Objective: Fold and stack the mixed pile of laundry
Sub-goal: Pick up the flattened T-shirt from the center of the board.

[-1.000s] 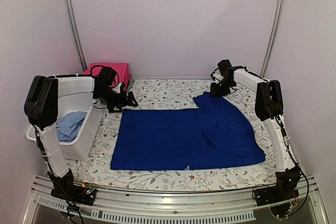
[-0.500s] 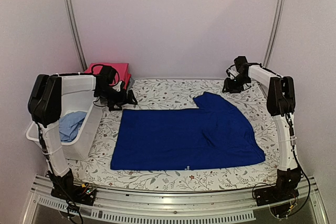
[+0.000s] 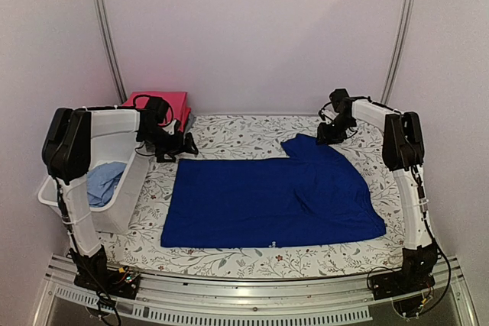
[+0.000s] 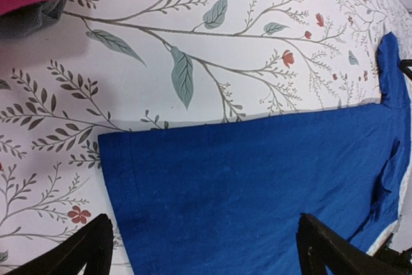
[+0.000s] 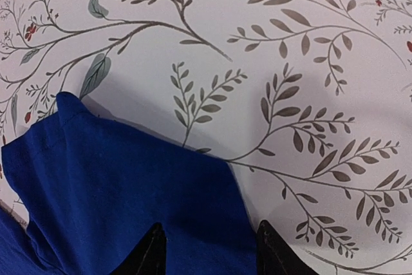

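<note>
While it takes up the middle of the view, the worktop (image 3: 244,131) shows its cover of printed leaves and small red flowers only round the edges of the laundry. Spread flat across its middle lies the royal-blue garment (image 3: 267,196), the biggest piece of the mixed laundry pile, with a long straight near edge, a rounded right side and a raised flap at the far right corner. At the left edge stands a white basket (image 3: 134,181), tilted, with a pale-blue cloth (image 3: 103,181) lying inside it. Beyond the basket, at the far left corner, a pink-red garment (image 3: 157,101) lies folded flat.

Reaching over the basket, the left gripper (image 3: 183,145) hangs just off the blue garment's far left corner. In the left wrist view its fingers (image 4: 328,252) stand wide apart, with that corner of the garment (image 4: 257,185) on the worktop between them.

Over the far right corner, the right gripper (image 3: 325,133) hangs at the flap. The right wrist view shows its fingers (image 5: 151,256) partly apart, the edge of the blue cloth (image 5: 129,178) lying between and beneath them; whether the tips touch it cannot be told.
</note>
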Robot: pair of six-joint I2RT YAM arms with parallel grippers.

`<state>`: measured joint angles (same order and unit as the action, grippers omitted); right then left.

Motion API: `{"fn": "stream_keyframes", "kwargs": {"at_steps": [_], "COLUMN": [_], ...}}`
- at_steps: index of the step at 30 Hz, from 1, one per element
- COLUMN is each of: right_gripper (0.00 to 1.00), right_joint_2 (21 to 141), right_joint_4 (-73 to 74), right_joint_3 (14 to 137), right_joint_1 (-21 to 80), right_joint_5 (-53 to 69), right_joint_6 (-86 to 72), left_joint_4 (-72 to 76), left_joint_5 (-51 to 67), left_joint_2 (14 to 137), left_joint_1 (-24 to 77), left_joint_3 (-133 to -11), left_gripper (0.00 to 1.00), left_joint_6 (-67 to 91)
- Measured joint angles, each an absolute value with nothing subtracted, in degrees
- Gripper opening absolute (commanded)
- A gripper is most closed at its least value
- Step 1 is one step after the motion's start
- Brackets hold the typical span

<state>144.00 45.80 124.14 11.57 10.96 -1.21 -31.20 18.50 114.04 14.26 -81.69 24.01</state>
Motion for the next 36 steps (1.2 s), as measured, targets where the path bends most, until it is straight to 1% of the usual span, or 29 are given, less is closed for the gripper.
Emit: {"fn": "stream_keyframes", "kwargs": {"at_steps": [3, 4, 6, 8, 9, 13, 15, 20, 26, 29, 33, 36], "right_gripper": [0.35, 0.30, 0.14, 0.03, 0.00, 0.00, 0.00, 0.00, 0.00, 0.00, 0.00, 0.00], "right_joint_2": [144.11, 144.16, 144.18, 144.20, 144.20, 144.20, 144.20, 144.20, 144.20, 144.20, 144.20, 144.20], "right_joint_4": [45.78, 45.80, 45.74, 45.84, 45.82, 45.80, 45.78, 45.82, 46.11, 46.19, 46.19, 46.19], "right_joint_3": [124.14, 124.14, 124.14, 124.14, 124.11, 124.11, 124.11, 124.11, 124.11, 124.11, 124.11, 124.11], "right_joint_1": [12.78, 13.06, 13.37, 13.45, 13.43, 13.15, 12.95, 11.88, 11.18, 11.16, 11.11, 10.90], "right_joint_5": [8.19, 7.29, 5.76, 4.89, 4.89, 5.72, 6.61, 9.65, 11.31, 11.33, 11.60, 12.08], "right_joint_6": [-0.89, -0.73, -0.47, -0.64, -0.36, -0.58, -0.64, -1.72, -2.39, -2.57, -2.74, -2.90], "left_joint_4": [-31.29, -31.29, -31.29, -31.33, -31.33, -31.24, -31.07, -31.11, -31.27, -31.27, -31.16, -30.94], "left_joint_5": [18.33, 18.26, 18.02, 17.54, 17.45, 17.50, 17.58, 16.64, 12.01, 10.52, 9.98, 10.02], "left_joint_2": [114.04, 114.04, 114.04, 114.04, 114.06, 115.39, 116.64, 120.29, 121.95, 122.08, 123.39, 124.18], "left_joint_1": [13.98, 13.85, 13.69, 13.52, 13.47, 13.37, 13.37, 13.34, 13.37, 13.37, 13.37, 13.37], "left_joint_3": [-81.69, -81.69, -81.69, -81.69, -81.69, -82.52, -83.26, -84.73, -86.11, -86.43, -87.64, -88.27], "left_gripper": [0.98, 0.97, 0.94, 0.88, 0.85, 0.74, 0.71, 0.66, 0.60, 0.53, 0.42, 0.36], "left_joint_6": [24.01, 24.01, 23.94, 23.73, 23.55, 21.61, 20.67, 18.09, 16.43, 15.99, 15.75, 15.55]}}
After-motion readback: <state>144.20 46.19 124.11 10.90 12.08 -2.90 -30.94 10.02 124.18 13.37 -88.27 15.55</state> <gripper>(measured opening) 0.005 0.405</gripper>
